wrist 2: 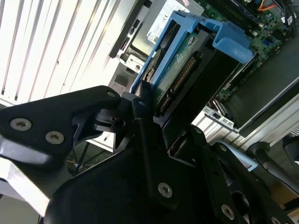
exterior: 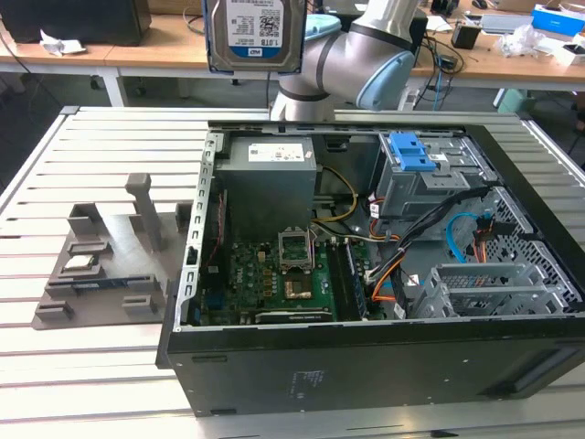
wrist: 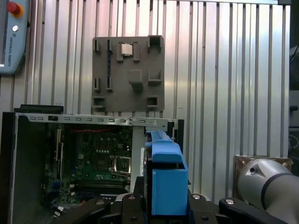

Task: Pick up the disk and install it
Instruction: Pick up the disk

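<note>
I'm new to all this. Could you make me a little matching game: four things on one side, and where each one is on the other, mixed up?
Things:
1. disk
2. grey holder
3. blue latch
4. grey box with white sticker

Places:
A. on the slatted table, at the exterior view's left of the computer case
B. inside the case, beside the green board
C. clamped in the gripper, up in the air
D. inside the case, on the metal cage toward the exterior view's right

Pairs: 1-C, 2-A, 3-D, 4-B.
</note>
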Controlling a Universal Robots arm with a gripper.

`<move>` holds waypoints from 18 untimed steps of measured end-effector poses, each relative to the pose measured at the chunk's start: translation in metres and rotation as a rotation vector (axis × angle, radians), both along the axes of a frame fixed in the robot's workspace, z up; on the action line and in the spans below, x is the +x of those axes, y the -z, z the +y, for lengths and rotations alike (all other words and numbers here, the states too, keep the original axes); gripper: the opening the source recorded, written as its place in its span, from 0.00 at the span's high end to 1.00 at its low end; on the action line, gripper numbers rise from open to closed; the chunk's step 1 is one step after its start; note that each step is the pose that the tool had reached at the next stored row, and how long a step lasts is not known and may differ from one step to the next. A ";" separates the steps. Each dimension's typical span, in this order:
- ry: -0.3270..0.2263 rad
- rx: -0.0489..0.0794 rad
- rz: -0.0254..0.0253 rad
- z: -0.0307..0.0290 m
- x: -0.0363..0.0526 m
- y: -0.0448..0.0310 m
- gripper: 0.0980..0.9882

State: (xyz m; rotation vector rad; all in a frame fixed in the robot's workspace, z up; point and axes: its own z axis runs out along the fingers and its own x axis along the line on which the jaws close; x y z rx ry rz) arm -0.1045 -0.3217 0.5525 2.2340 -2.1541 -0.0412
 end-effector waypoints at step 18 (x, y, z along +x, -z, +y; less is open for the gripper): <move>0.000 0.000 0.0005 0.0000 0.0630 0.0000 0.70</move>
